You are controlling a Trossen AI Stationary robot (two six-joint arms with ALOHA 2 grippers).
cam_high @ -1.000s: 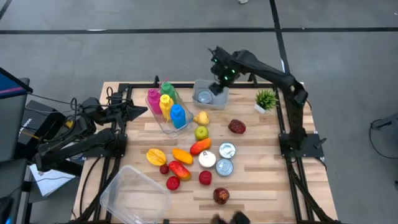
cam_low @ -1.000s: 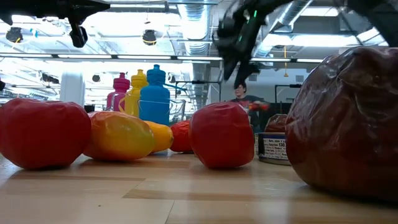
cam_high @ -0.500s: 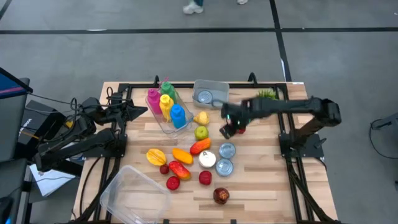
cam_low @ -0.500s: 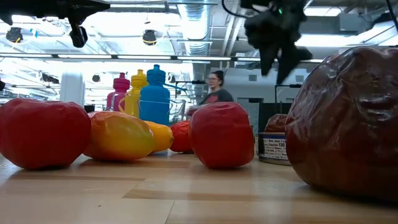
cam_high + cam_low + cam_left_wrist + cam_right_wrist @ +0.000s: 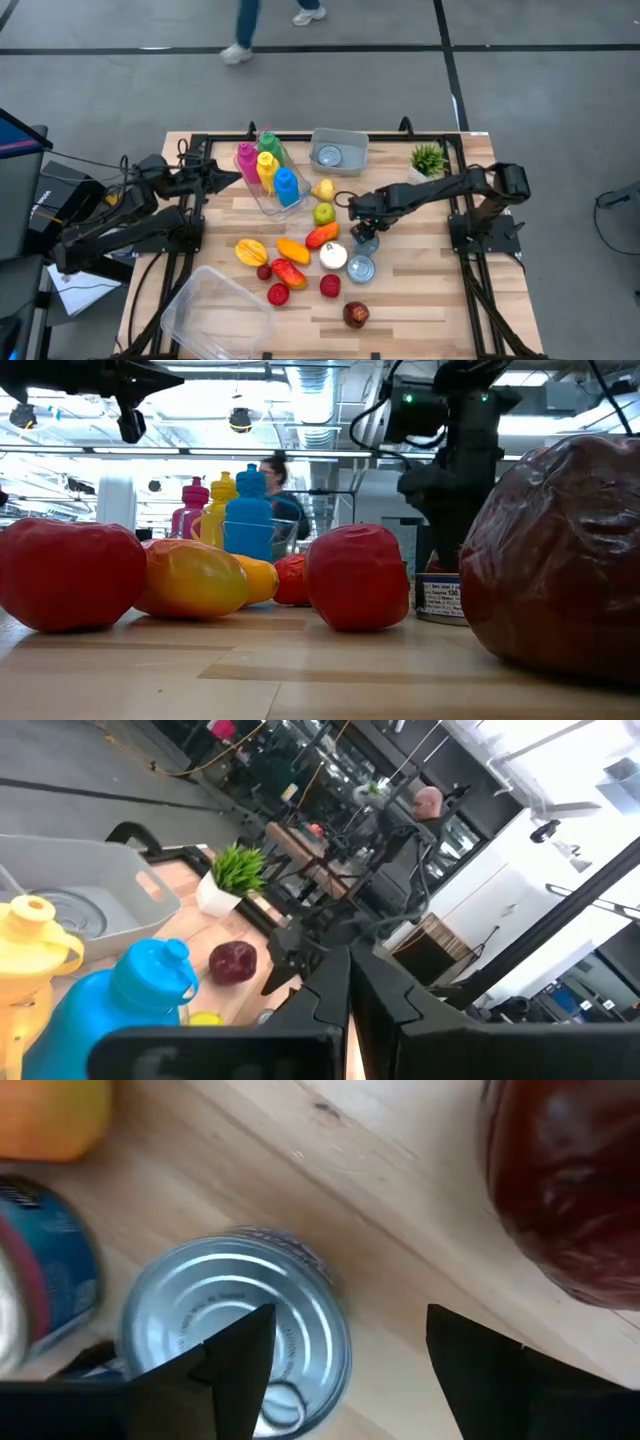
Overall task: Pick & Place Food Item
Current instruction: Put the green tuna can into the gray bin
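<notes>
While my right hand (image 5: 362, 222) hangs spread over the desk (image 5: 420, 290), nothing sits between its fingers.
Just under it stands an upright silver can (image 5: 240, 1345), near the dark red fruit (image 5: 570, 1190) and beside a second can (image 5: 360, 268). Farther off, a third can lies in the grey bin (image 5: 340, 150). My left hand (image 5: 222, 178) waits pressed together by the bottles (image 5: 268, 170), holding nothing.

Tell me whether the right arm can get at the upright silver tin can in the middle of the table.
Probably yes: the right tool hangs open right above the upright silver tin can, with nothing between them.
</notes>
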